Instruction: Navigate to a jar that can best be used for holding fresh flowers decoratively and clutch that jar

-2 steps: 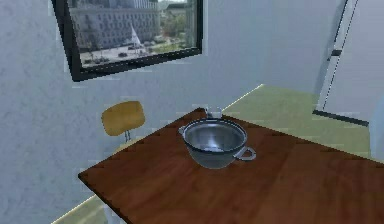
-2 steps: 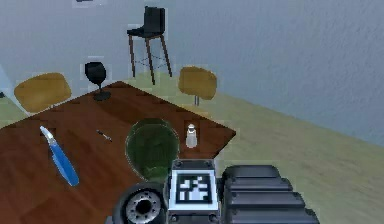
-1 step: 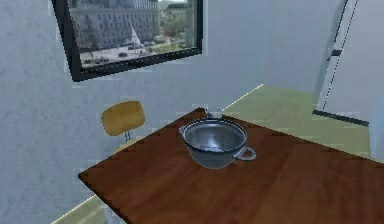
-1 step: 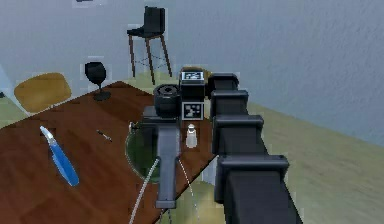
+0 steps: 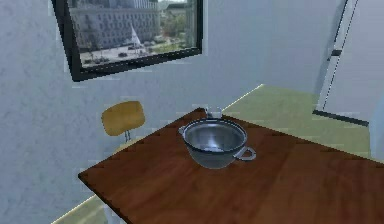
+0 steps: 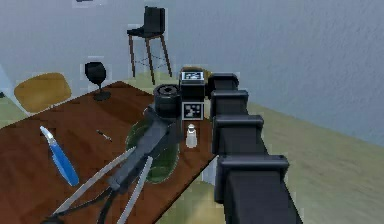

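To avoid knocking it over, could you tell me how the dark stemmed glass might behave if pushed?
The dark stemmed glass stands upright on a thin stem and small foot, so it would probably tip rather than slide. Standing near the table edge, it might then fall off.

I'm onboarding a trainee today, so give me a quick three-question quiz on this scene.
1. True or false: the metal pot stands on the wooden table.
2. In the arm side view, what stands on the table just left of the arm? A) a white shaker B) a red mug C) a stack of books
3. Fill in: the chair beside the table has a ___ seat.

Key: 1 true; 2 A; 3 yellow.
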Robot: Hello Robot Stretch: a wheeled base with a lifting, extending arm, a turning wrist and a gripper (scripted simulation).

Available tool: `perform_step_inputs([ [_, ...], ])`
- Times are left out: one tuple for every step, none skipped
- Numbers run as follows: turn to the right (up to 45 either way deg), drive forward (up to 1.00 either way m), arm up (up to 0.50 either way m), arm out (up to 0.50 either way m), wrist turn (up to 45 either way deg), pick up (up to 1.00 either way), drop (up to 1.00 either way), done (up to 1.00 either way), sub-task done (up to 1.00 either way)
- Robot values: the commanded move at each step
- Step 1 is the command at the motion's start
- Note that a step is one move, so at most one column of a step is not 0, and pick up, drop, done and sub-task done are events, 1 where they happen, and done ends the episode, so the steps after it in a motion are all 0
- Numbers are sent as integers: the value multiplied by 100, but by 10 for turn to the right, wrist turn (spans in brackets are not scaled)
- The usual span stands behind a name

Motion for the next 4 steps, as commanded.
perform_step_inputs([
  [0, 0, 0, 0, 450, 0, 0, 0, 0],
  [0, 0, 0, 0, 450, 0, 0, 0, 0],
  [0, 0, 0, 0, 180, 0, 0, 0, 0],
  [0, 0, -24, 0, 0, 0, 0, 0, 0],
])
